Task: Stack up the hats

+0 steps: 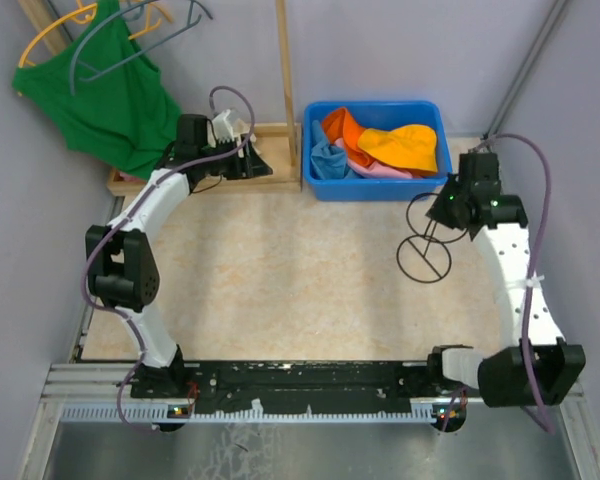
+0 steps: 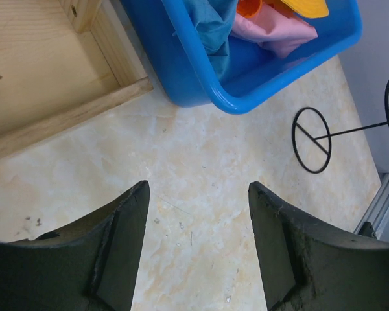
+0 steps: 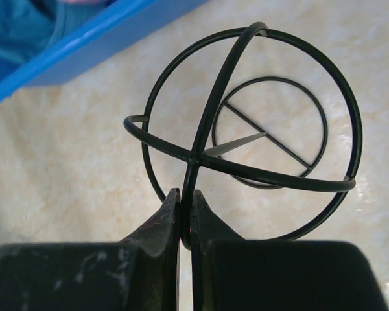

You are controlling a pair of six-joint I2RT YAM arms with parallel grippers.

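Right claw (image 3: 185, 194) pinches the thin wire stand (image 3: 193, 157) beside the blue bin (image 1: 375, 188); it may slip, perhaps topple. Left claw (image 2: 198, 188) spread.

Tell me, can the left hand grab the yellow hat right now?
Probably yes. The left hand is open and empty, the blue bin has no lid, and the yellow hat lies on top.

left end effector (image 2: 198, 194) spread wide, arm reaching forward; right end effector (image 3: 186, 197) pinched closed
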